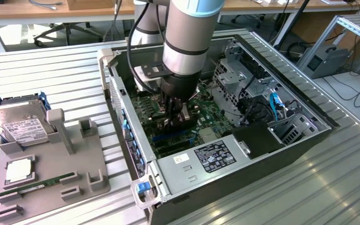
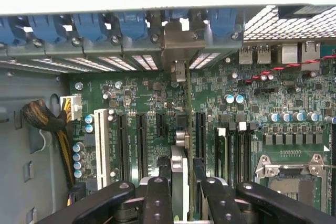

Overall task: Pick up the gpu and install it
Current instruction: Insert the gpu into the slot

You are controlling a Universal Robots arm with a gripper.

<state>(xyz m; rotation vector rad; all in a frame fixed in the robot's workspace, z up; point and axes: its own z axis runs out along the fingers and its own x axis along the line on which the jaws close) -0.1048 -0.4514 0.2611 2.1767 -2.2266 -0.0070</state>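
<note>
While inside the open case, tool clamping gpu edge-on above motherboard.

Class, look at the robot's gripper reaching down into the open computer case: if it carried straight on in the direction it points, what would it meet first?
Most likely the motherboard: the gripper, holding the gpu edge-on, points at its expansion slots, so the card's lower edge would probably touch first. Depth is unclear.
</note>
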